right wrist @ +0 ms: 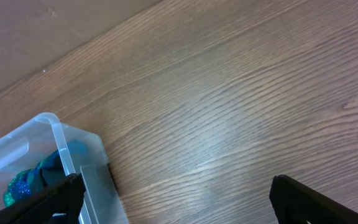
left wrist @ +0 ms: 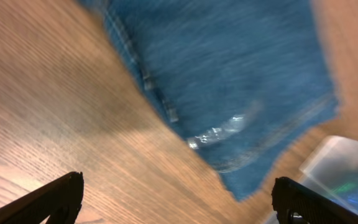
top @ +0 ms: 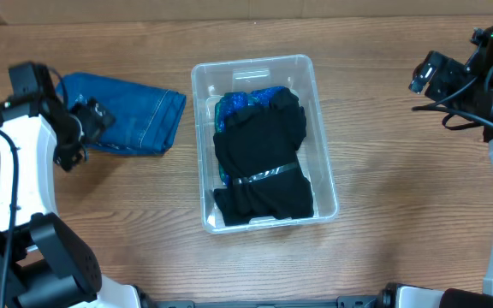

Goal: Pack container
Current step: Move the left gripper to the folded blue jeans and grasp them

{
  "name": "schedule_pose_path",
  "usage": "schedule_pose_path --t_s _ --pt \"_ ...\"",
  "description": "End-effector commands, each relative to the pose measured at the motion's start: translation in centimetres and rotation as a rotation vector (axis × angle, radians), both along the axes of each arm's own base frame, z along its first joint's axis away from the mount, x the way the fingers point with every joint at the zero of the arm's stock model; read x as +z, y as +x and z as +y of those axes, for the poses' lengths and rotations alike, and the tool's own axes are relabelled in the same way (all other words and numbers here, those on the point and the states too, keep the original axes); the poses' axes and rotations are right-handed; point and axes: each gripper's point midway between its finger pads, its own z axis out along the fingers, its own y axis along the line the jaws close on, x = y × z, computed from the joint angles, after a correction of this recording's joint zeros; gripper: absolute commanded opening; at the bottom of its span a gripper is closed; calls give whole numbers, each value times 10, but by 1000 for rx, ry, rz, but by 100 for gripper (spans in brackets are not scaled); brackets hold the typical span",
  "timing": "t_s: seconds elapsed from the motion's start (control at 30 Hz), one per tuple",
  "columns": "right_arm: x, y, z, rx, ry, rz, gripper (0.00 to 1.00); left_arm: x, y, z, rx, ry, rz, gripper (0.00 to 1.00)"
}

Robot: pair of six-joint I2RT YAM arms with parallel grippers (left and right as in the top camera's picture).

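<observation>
- The desk (top: 383, 128) is a light brown wooden top, its grain running from left to right.
- A clear plastic container (top: 198, 128) stands on the desk near the middle, its long sides running front to back and slightly turned.
- A folded pair of blue jeans (top: 135, 111) lies flat on the wood left of the container, near it but not touching, one corner pointing toward it.
</observation>
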Motion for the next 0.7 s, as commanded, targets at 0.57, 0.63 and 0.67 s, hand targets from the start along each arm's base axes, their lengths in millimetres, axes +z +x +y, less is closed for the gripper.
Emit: schedule_pose_path --t_s 0.57,0.63,0.67 --pt "-17 10 -3 -6 3 41 100 -138 72 -5 32 -249 -261 80" --pt "-17 10 -3 -6 3 39 100 -117 91 -7 -10 -260 -367 60" --pt "-17 10 -3 -6 3 40 100 -104 99 -9 -34 -275 -414 43"
